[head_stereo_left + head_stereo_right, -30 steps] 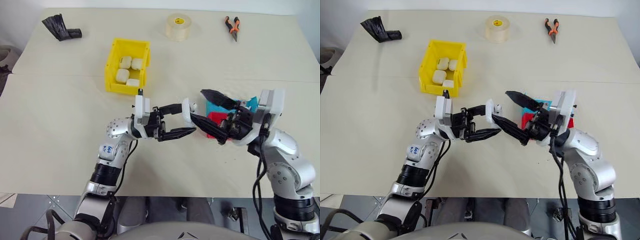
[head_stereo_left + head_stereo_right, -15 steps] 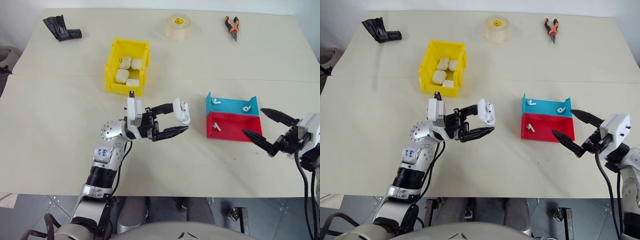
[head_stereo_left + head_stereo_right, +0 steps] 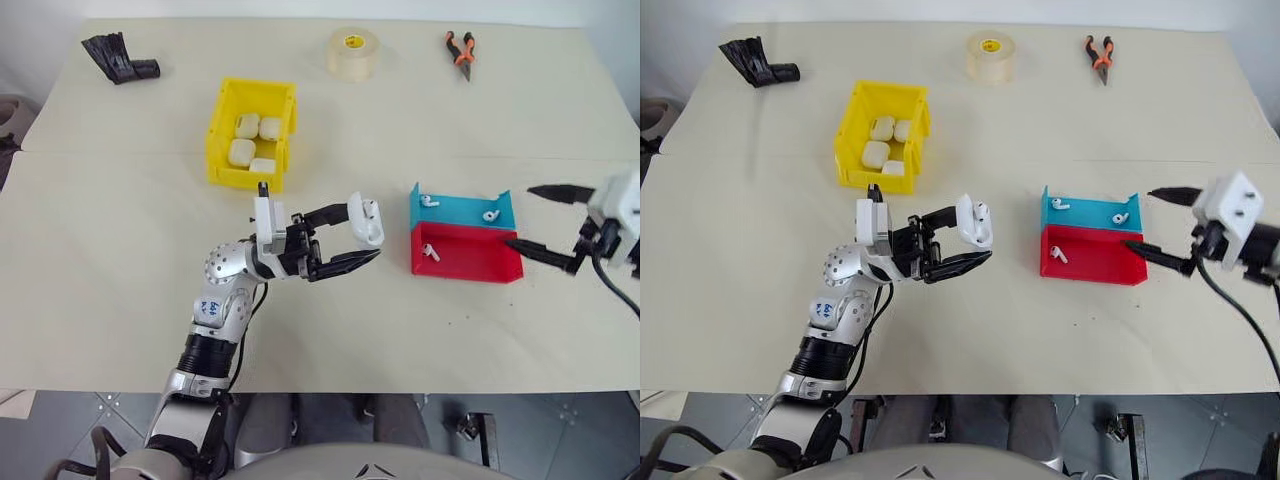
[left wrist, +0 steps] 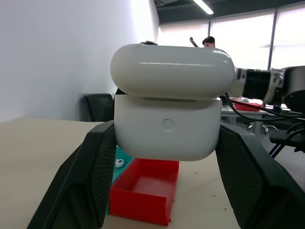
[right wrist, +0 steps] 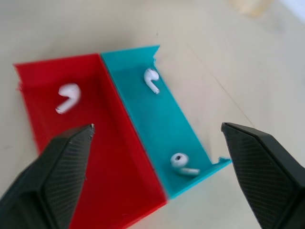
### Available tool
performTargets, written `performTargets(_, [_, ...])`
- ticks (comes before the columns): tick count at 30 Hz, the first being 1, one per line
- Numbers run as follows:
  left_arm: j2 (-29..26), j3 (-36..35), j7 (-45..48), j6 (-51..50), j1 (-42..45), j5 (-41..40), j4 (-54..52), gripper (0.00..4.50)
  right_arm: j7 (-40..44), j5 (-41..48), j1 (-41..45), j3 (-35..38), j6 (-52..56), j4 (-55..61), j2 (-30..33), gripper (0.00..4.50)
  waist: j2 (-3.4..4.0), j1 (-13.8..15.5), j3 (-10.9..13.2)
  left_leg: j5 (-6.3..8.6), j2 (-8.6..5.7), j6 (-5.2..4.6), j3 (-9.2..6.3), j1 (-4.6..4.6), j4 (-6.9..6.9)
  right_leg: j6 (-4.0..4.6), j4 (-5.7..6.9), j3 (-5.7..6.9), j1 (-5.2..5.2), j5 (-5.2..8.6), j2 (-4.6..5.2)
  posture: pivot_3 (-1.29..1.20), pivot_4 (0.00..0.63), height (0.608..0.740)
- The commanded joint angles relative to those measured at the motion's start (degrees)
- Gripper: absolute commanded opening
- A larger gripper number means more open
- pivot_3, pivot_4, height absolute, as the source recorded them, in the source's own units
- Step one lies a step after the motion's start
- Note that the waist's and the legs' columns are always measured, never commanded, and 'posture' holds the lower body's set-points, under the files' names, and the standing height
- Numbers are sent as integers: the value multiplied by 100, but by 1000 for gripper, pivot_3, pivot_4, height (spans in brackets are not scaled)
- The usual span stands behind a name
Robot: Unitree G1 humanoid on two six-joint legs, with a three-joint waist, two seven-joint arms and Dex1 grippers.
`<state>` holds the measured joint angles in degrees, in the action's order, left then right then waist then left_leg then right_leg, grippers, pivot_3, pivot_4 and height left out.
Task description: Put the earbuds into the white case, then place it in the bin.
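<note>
My left gripper (image 3: pixel 362 238) is shut on the white case (image 3: pixel 366 220) and holds it above the middle of the table. In the left wrist view the case (image 4: pixel 167 129) sits between both fingers with its lid wide open. Two earbuds (image 3: pixel 430 200) (image 3: pixel 490 215) lie in the blue tray (image 3: pixel 460 212), and one earbud (image 3: pixel 431 252) lies in the red tray (image 3: pixel 470 258). My right gripper (image 3: pixel 522 216) stands open just right of the trays, nothing between its fingers. The yellow bin (image 3: pixel 222 130) sits at the back left and holds several white cases.
A roll of tape (image 3: pixel 354 52) and orange-handled pliers (image 3: pixel 462 50) lie along the far edge. A black object (image 3: pixel 118 58) lies at the far left corner. In the right wrist view, the trays (image 5: pixel 143 157) lie directly ahead of the open fingers.
My right gripper has pulled away from the case and swung right, past the trays, still open. The trays now show uncovered. The left gripper has kept still with the case.
</note>
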<state>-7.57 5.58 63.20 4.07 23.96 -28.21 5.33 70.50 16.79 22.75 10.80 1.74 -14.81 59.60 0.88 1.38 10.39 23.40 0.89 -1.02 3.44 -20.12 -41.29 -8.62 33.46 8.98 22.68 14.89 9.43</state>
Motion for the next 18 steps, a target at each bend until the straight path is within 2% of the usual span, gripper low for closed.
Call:
performTargets(1, [57, 21, -27, 111, 5, -3, -76, 2763, 388, -689, 996, -644, -464, -773, 229, 4473, 1, -6, 0, 0, -1, 0, 0, -1, 1, 0, -2, -1, 0, 0, 0, 0, 150, 740])
performTargets(5, [118, 51, -67, 145, -33, 12, -105, 2763, 699, -1708, 2501, -1597, -1711, -2166, 14, 4473, 2, -9, 1, 0, -2, 0, 0, -4, 4, 0, -5, 1, 2, 0, 0, 0, 150, 740])
performTargets(8, [158, 65, -118, 163, -63, 33, -148, 2763, 866, -2243, 3184, -2125, -2597, -2973, -208, 4473, 2, -54, 1, 0, -2, 0, 1, -6, 11, 0, -7, 4, 3, 0, 0, 0, 150, 740])
performTargets(13, [180, 70, -217, 192, -79, 56, -198, 2763, 1165, -2693, 3909, -2611, -3632, -4019, -582, 4473, 3, -96, 1, 0, 0, 0, -1, -6, 9, 0, -7, 6, 3, 0, 0, 0, 150, 740])
performTargets(18, [163, 67, -272, 210, -97, 60, -227, 2763, 1209, -3087, 4351, -2894, -4229, -4701, -779, 4473, 5, -155, 2, 0, 1, 0, -2, -7, 8, 0, -6, 6, 3, 0, 0, 0, 150, 740])
